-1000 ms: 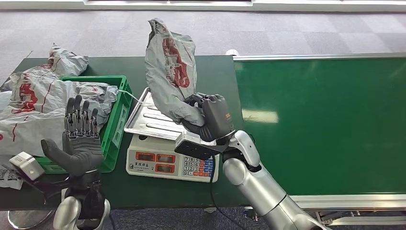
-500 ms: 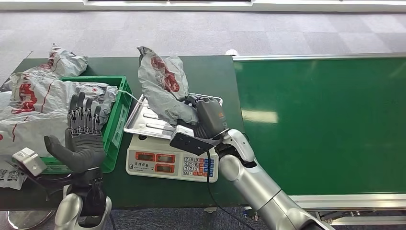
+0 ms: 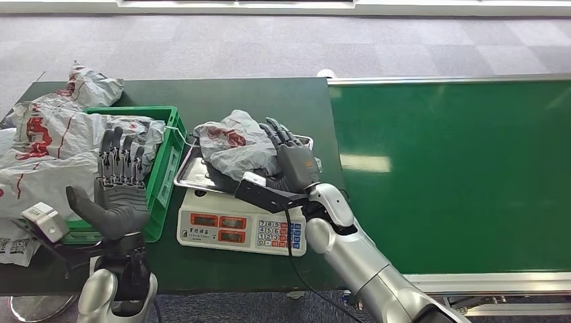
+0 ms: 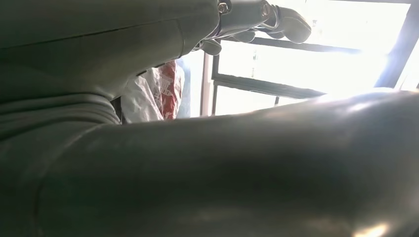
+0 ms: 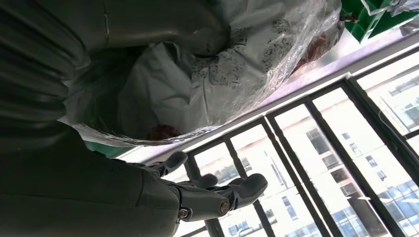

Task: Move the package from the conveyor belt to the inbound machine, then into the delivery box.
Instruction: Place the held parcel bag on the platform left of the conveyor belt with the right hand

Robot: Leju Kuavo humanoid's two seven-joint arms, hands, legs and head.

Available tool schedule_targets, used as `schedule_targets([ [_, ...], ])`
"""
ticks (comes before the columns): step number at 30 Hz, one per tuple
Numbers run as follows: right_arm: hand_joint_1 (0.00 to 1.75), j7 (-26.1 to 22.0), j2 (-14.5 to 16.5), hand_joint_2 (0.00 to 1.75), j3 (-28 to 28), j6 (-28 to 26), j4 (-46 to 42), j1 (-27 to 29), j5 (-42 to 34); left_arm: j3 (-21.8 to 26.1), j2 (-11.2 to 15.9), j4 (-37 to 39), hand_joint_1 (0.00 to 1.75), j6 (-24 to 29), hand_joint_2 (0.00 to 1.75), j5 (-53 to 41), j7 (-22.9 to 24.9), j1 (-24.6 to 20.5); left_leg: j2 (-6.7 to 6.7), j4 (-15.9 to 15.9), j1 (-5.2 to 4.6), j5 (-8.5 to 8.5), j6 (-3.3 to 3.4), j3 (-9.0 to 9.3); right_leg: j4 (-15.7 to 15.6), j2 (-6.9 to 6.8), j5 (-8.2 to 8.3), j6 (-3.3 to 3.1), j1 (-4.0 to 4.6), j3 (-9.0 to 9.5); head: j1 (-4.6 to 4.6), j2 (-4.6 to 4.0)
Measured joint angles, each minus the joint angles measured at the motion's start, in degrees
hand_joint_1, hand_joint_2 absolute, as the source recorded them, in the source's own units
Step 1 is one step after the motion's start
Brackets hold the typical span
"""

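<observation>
the package (image 3: 232,145) lies on the steel tray of the scale (image 3: 236,225), centre of the frame, left of the conveyor belt (image 3: 458,168). the right hand (image 3: 291,160) rests beside it, fingers spread and apparently free of the bag, though the contact is hard to see. draw it away gently so the bag settles flat. the left hand (image 3: 120,185) waits wide, lower left, before the green box (image 3: 165,171).

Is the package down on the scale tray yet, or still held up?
Down: the package lies slumped on the scale tray, right robot hand beside it, fingers spread.
</observation>
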Motion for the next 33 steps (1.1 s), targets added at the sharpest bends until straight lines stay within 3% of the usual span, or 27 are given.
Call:
schedule_targets([
  [8,0.00,-0.23,-0.05,0.00,-1.34,0.52,-1.10,0.66,-0.45,0.00,-0.11,0.30,0.00,0.00,0.00,-0.37,-0.03,-0.09,0.03,0.00,0.00,0.00,0.00,0.01,0.00,0.01,0.00,0.00,0.00,-0.01,0.00,0.00],
  [12,0.00,-2.92,-0.21,0.00,-1.94,-0.08,-3.73,1.98,-2.20,0.00,-0.13,0.31,0.00,0.00,0.00,-1.27,-0.61,-0.06,0.02,0.00,0.00,0.00,0.00,0.00,0.00,0.02,0.00,0.00,0.00,-0.01,0.00,0.00],
  [15,0.00,-6.52,-0.51,0.00,-2.63,-2.60,-10.75,5.03,-4.74,0.00,-0.13,0.18,0.00,0.10,0.00,-2.97,-1.43,0.21,0.00,0.00,0.00,-0.01,0.00,-0.02,0.00,0.01,0.00,-0.01,0.00,-0.02,0.00,0.00],
  [18,0.00,-11.48,-1.04,0.00,-3.21,-7.38,-23.68,10.60,-9.39,0.00,-0.11,-0.32,0.00,1.43,0.00,-6.30,-2.23,0.75,-0.05,0.01,0.00,-0.06,0.00,-0.05,0.00,-0.02,-0.05,-0.01,0.00,-0.05,0.00,0.00],
  [22,0.00,-18.67,-2.69,1.75,-3.77,-13.65,-43.33,20.83,-15.99,0.08,0.18,-1.61,0.00,6.95,0.00,-16.01,-2.98,0.50,-0.13,0.00,0.00,-0.19,0.00,-0.08,-0.01,-0.13,-0.19,-0.01,0.00,-0.03,0.00,0.00],
  [26,0.00,-22.65,-4.39,1.75,-4.31,-15.12,-54.99,27.82,-21.25,0.46,0.93,-2.96,0.00,10.53,0.00,-24.82,-2.27,-0.99,-0.05,0.00,0.00,-0.29,0.00,-0.06,-0.01,-0.11,-0.22,-0.01,-0.01,-0.03,0.01,0.00],
  [30,0.00,-22.95,-4.59,1.75,-4.52,-15.11,-56.58,28.71,-21.95,0.54,1.17,-3.14,0.00,11.03,0.00,-26.47,-1.92,-1.38,-0.04,0.00,0.00,-0.29,-0.01,-0.05,-0.01,-0.11,-0.23,-0.01,-0.01,-0.03,0.01,0.00],
  [33,0.00,-22.94,-4.93,1.75,-6.27,-13.55,-61.08,30.51,-24.23,1.01,3.19,-3.20,0.00,11.70,0.00,-34.46,0.64,-4.26,0.00,-0.01,0.01,-0.18,-0.06,0.01,0.01,-0.10,-0.16,-0.06,0.02,0.00,0.01,0.00],
])
